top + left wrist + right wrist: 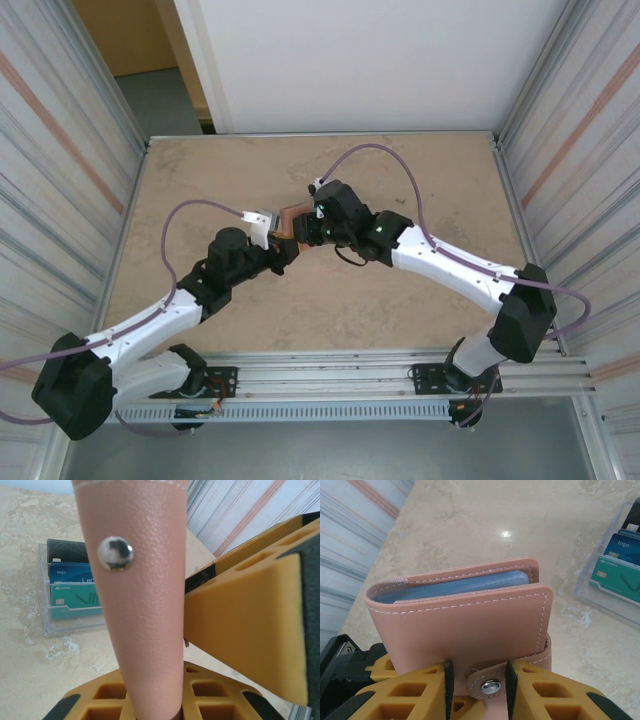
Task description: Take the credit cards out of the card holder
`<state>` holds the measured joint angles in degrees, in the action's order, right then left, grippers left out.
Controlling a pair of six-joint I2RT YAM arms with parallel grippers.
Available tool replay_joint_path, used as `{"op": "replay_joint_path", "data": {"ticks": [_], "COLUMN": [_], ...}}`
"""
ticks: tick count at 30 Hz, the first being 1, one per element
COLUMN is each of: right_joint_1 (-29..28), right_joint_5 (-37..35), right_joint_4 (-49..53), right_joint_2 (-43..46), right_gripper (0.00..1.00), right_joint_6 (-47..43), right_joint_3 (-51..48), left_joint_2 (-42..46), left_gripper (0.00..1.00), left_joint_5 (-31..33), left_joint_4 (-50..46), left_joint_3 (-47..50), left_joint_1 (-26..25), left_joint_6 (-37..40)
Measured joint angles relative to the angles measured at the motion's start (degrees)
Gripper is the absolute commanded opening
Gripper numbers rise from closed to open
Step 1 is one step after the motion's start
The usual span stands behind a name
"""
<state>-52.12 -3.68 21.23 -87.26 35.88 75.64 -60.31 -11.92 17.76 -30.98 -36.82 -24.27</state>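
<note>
The closed wallet [470,620] hangs mid-table, clamped by the left gripper [275,240]. The right gripper [477,680] is closing its jaws on the wallet's snap tab. The cards [75,587] stand in a clear tray [65,627] on the table [330,310] nearby.

card holder [465,625]: grained matt leather | snap [115,553]: shiny metal | table [470,525]: glossy marble-look

The top camera looks down on the tabletop [350,310]; both wrist cameras (very near) face the same card holder [465,625].
</note>
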Motion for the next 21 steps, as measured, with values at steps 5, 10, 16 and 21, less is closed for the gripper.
{"op": "replay_joint_path", "data": {"ticks": [5, 10, 16, 21], "right_joint_1": [-0.2, -0.6, -0.8, -0.8], "right_joint_5": [-1.1, -2.2, -2.8, -2.8], "right_joint_4": [0.5, 0.8, 0.6, -0.2], "right_joint_2": [-0.7, -0.7, -0.7, -0.1], "right_gripper": [0.22, 0.09, 0.0, 0.0], "right_joint_6": [0.2, 1.0, 1.2, 1.2], "right_joint_3": [0.7, 0.7, 0.7, -0.1], "left_joint_2": [0.0, 0.0, 0.5, 0.7], "left_gripper": [0.0, 0.0, 0.0, 0.0], "left_joint_5": [0.0, 0.0, 0.5, 1.1], "left_joint_4": [-0.1, -0.7, -0.8, -0.7], "left_joint_3": [0.0, 0.3, 0.7, 0.8], "left_joint_1": [0.1, 0.1, 0.1, 0.1], "left_joint_6": [0.0, 0.0, 0.0, 0.0]}}
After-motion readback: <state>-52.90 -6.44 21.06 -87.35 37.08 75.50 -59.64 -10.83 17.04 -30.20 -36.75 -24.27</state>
